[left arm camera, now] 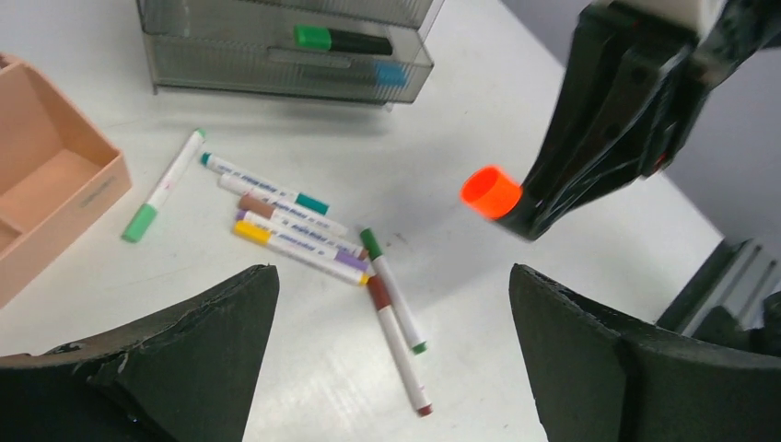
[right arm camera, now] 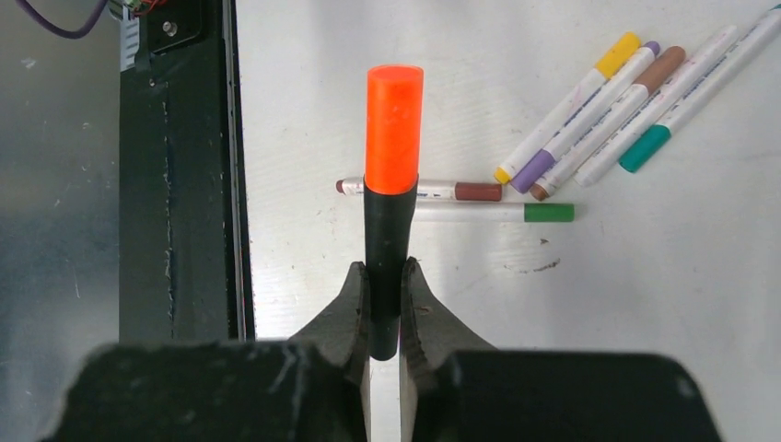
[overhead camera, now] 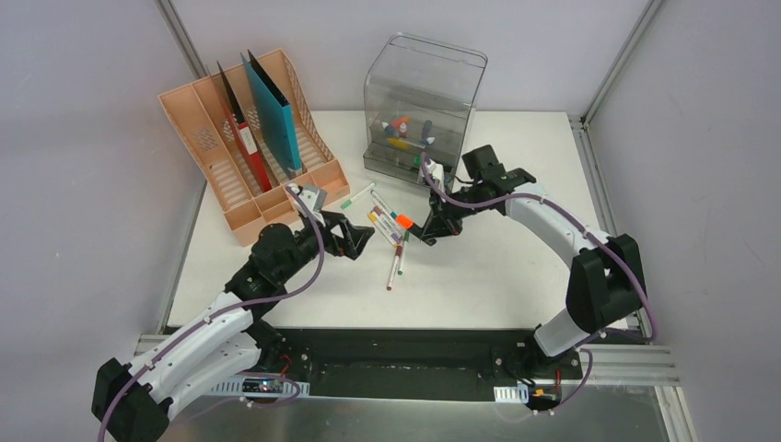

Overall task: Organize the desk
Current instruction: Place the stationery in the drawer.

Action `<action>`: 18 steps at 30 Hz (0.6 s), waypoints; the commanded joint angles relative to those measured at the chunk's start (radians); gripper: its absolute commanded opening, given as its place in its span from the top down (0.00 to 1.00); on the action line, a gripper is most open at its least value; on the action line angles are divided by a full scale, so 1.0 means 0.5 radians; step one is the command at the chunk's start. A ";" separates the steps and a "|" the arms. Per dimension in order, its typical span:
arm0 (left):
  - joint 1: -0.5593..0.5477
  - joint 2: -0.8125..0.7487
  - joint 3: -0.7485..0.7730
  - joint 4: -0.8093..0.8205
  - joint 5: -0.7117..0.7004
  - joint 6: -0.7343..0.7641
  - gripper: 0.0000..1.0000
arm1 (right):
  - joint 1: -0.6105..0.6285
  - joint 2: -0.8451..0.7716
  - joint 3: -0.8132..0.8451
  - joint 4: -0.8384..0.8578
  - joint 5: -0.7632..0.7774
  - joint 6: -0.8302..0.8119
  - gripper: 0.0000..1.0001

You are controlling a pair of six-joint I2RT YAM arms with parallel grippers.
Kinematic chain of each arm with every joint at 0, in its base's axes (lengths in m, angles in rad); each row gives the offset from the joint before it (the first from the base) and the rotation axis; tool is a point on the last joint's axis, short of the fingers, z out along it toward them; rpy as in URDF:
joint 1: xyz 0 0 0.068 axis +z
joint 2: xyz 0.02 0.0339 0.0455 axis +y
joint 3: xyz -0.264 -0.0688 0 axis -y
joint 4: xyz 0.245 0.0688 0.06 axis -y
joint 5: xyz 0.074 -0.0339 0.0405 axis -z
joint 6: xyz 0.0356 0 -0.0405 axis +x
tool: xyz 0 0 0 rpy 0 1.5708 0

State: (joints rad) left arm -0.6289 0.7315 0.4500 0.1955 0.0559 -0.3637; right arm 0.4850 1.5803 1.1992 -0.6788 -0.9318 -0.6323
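Right gripper (right arm camera: 385, 276) is pinched tight on the black barrel of one orange-capped marker (right arm camera: 393, 129), holding it above the desk (overhead camera: 497, 276) in front of the drawer box (overhead camera: 424, 83). Left gripper (overhead camera: 361, 237) hangs in front of the box and to its left, with its jaws spread wide and nothing between them. The white desk lies under everything, its black rail at the near edge by the two arm bases.

Eight loose markers lie on it in front of the box. Five form a tight bunch (left arm camera: 299, 250), a pair (left arm camera: 394, 295) lies nearer than the bunch, and one green-capped marker (left arm camera: 166, 189) lies alone to the left.

One peach file rack (overhead camera: 207, 138) stands left of the box, with a red folder (overhead camera: 249, 152) and a teal folder (overhead camera: 276, 110) in it. A dark sheet beside the red one is hard to separate. Markers inside the single box cannot be counted through its tinted walls. The left wrist view cuts off the box's top and shows only a corner of the rack.
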 commanded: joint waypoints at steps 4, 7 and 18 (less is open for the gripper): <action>0.000 -0.080 -0.049 -0.338 -0.102 0.326 0.01 | -0.110 -0.197 0.151 -0.263 -0.071 -0.392 1.00; 0.000 -0.052 -0.043 -0.380 -0.103 0.348 0.01 | -0.127 -0.214 0.222 -0.365 0.009 -0.437 1.00; 0.000 0.114 -0.032 -0.372 -0.161 0.470 0.03 | -0.122 -0.158 0.591 -0.537 0.513 -0.415 1.00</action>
State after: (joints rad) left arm -0.6289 0.7784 0.4282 -0.0021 -0.0017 -0.1696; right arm 0.4248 1.5047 1.3769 -0.9039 -0.7822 -0.8124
